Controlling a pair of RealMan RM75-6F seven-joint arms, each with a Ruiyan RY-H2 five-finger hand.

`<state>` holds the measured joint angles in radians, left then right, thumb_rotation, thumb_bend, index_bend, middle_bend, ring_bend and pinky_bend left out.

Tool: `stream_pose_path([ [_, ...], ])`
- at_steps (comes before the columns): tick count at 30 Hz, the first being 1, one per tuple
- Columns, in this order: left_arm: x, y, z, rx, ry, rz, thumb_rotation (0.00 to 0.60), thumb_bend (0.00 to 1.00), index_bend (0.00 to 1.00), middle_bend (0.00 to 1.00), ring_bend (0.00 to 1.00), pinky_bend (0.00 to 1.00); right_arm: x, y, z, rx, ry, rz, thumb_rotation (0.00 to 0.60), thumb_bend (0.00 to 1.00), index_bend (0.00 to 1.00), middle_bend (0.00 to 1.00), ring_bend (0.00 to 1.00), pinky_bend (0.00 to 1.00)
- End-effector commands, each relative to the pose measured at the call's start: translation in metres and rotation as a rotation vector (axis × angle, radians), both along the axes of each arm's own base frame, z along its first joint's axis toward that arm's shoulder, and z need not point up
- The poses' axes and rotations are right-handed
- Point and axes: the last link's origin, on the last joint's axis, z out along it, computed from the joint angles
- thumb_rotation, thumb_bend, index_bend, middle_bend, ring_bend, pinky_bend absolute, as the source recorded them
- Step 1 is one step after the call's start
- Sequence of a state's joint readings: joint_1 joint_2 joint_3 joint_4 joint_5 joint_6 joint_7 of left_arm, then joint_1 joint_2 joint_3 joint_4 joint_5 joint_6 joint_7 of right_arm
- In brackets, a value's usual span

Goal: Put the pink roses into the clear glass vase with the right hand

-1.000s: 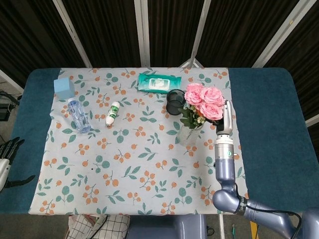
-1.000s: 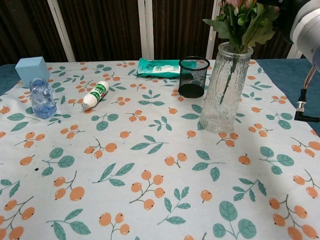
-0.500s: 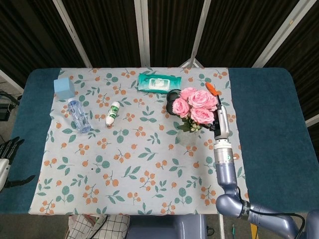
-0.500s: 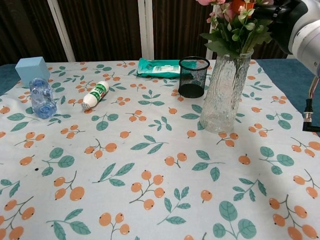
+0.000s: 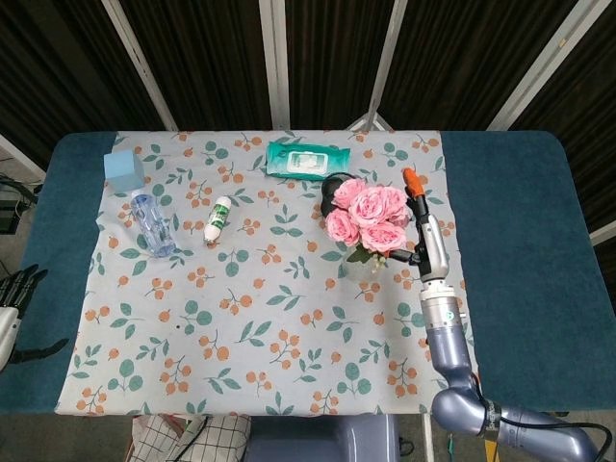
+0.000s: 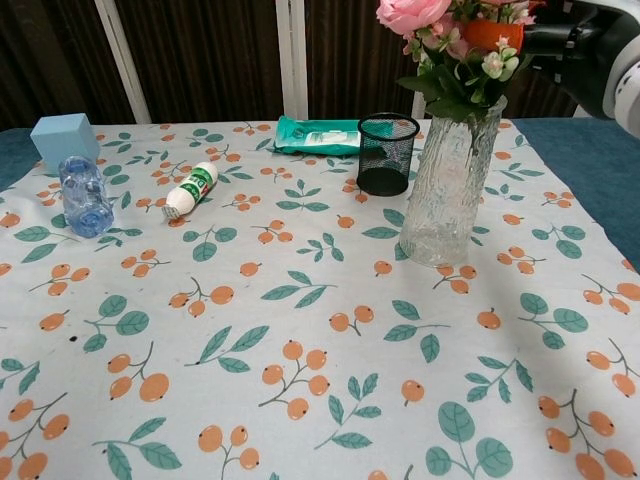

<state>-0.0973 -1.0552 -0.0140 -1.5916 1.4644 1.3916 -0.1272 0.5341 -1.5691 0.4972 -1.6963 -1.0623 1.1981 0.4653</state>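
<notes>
The pink roses (image 5: 366, 212) stand with their stems down inside the clear glass vase (image 6: 447, 180) at the right of the floral cloth. In the chest view one pink bloom (image 6: 415, 12) and green leaves spread above the vase's rim. My right hand (image 6: 575, 40) reaches in from the right at bloom height and holds the bunch, with an orange fingertip among the flowers. From the head view the right hand (image 5: 421, 226) is just right of the blooms, which hide most of the vase. My left hand (image 5: 17, 289) rests off the table's left edge, holding nothing.
A black mesh cup (image 6: 387, 152) stands just behind and left of the vase. A green wipes pack (image 5: 306, 159) lies at the back. A white tube (image 5: 219, 219), a lying water bottle (image 5: 152, 223) and a blue cube (image 5: 123, 170) are at the left.
The right hand has lowered the roses, so their stems sit deeper in the vase and the blooms are nearer its rim. The left hand has stayed still.
</notes>
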Motion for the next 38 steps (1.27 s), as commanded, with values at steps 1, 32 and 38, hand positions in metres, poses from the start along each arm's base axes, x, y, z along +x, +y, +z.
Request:
stream_pose_path([
  [1, 0.0, 0.0, 0.0, 0.0, 0.001, -0.001, 0.6, 0.0, 0.0, 0.0, 0.0, 0.0, -0.008, 0.007, 0.005, 0.017, 0.028, -0.01, 0.6, 0.28, 0.0, 0.0, 0.0, 0.06],
  [32, -0.003, -0.004, 0.004, 0.04, 0.033, -0.001, 0.6, 0.0, 0.0, 0.0, 0.0, 0.0, -0.154, 0.126, 0.076, 0.006, 1.118, -0.069, 0.6, 0.28, 0.0, 0.0, 0.0, 0.0],
  [38, -0.005, -0.008, 0.008, 0.065, 0.057, -0.002, 0.6, 0.0, 0.0, 0.0, 0.0, 0.0, -0.178, 0.147, 0.094, -0.111, 1.406, -0.091, 0.6, 0.28, 0.0, 0.0, 0.0, 0.0],
])
